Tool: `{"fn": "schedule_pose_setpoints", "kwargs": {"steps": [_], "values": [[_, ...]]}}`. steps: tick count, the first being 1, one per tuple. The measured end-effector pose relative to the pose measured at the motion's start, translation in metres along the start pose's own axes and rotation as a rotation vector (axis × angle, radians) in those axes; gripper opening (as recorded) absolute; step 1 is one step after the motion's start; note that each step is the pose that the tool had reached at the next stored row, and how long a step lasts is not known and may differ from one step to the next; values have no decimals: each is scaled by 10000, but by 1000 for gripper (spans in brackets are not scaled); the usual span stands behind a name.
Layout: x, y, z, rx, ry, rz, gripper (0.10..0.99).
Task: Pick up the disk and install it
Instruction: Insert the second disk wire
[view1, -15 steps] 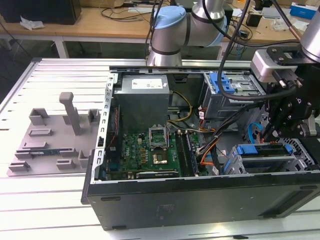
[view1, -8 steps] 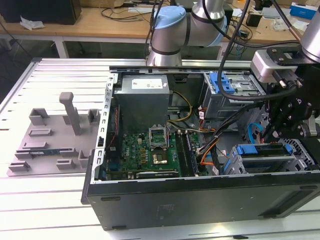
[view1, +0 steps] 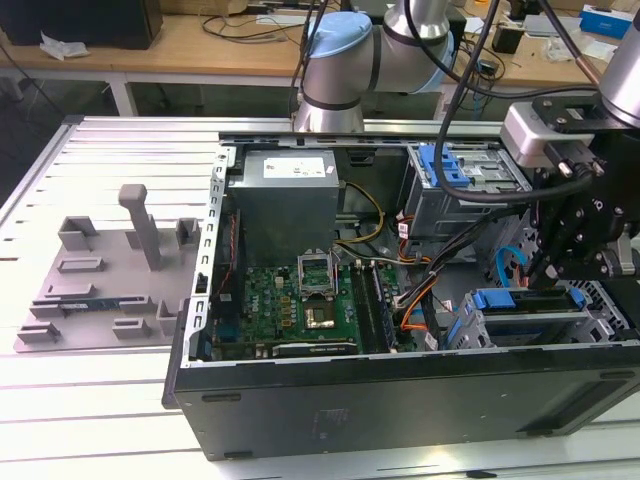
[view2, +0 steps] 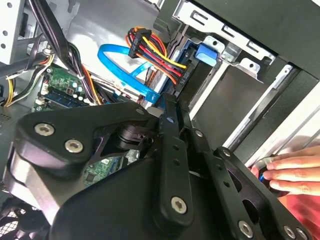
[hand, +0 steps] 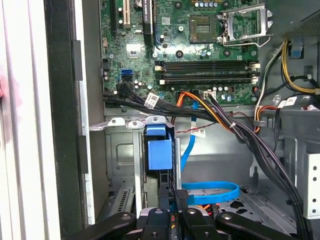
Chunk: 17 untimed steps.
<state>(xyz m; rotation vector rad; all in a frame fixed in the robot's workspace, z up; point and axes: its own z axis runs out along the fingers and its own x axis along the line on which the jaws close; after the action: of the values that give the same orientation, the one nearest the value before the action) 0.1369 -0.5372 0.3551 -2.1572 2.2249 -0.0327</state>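
Note:
The disk, framed by its blue carrier, lies in the drive cage at the case's front corner, on the exterior view's right. In the first wrist view I see the disk edge-on in the cage slot, its blue carrier end facing me. In the second wrist view a blue carrier tab sticks out of the cage. My gripper hangs just over the disk. Its black fingers are nearly shut, and the gripper tips sit right beside the disk's near edge. In the second wrist view the gripper points at the cage mouth. I cannot make out whether anything is clamped between the fingers.
The open computer case holds a motherboard, a grey power supply and cable bundles. A blue data cable loops close to the fingers. A person's hand rests at the case edge. A grey fixture plate lies on the exterior view's left.

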Motion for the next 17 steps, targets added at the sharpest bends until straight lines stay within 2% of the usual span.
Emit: {"fn": "schedule_pose_setpoints", "kwargs": {"steps": [17], "values": [[-9, -10, 14, 0, 1, -7, 161]]}}
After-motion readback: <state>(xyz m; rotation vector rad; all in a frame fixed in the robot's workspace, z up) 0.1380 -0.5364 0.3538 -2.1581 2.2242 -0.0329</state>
